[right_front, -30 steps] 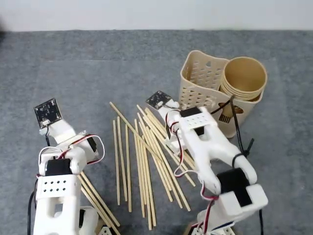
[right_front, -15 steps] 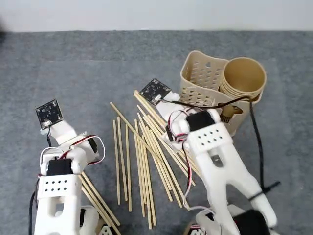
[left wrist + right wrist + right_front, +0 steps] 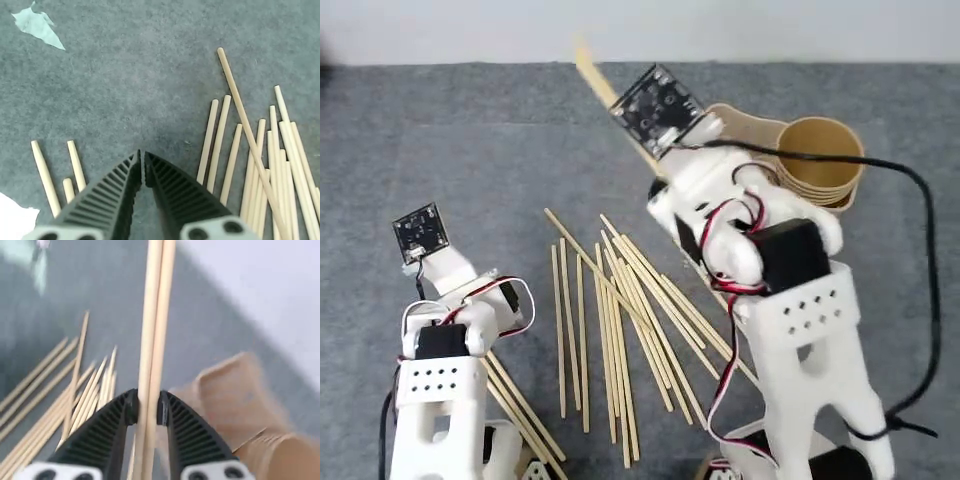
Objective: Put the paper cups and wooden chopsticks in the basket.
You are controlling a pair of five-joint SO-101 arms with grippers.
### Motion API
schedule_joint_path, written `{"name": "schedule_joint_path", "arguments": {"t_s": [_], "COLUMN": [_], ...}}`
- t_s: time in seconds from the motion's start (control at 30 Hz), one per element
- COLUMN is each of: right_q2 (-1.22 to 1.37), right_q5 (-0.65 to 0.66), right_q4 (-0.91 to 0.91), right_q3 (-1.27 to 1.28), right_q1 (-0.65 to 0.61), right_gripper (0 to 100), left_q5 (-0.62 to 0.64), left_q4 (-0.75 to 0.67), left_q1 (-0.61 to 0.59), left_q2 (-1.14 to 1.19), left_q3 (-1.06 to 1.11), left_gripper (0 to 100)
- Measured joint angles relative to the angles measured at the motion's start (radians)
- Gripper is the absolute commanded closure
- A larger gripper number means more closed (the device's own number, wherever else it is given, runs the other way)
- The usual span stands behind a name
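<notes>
My right gripper (image 3: 147,407) is clenched on a pair of wooden chopsticks (image 3: 156,310). The two sticks lie side by side between my jaws, their long ends running out ahead of me. In the high view the pair slants up past my wrist camera toward the far edge of the grey mat (image 3: 470,130), with my right arm raised above the basket (image 3: 745,112). The beige basket stands upright on the mat, and the stack of paper cups (image 3: 820,150) sits nested in the end of it farthest from my left arm.

My left gripper (image 3: 141,159) is pinched shut on nothing, its tips together and hanging over bare mat. The loose chopsticks (image 3: 620,320) lie fanned on the mat between my two arms, some crossing others. A few more chopsticks (image 3: 520,400) lie close by my left arm's base. A pale scrap (image 3: 37,25) lies on the mat farther out ahead of my left gripper.
</notes>
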Motion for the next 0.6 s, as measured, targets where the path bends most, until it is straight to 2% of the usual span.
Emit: {"name": "schedule_joint_path", "arguments": {"t_s": [0.2, 0.43, 0.6], "right_q2": [-0.005, -0.011, -0.011], "right_q5": [0.0, -0.091, -0.115], "right_q4": [-0.258, -0.624, -0.835], "right_q3": [0.038, 0.255, 0.473], "right_q1": [0.095, 0.207, 0.229], "right_gripper": [99.1, 99.1, 99.1], "left_q5": [0.0, 0.0, 0.0], "left_q4": [0.0, 0.0, 0.0], "left_q1": [0.0, 0.0, 0.0], "left_q2": [0.0, 0.0, 0.0], "left_q3": [0.002, 0.002, 0.002], "left_gripper": [99, 99, 99]}}
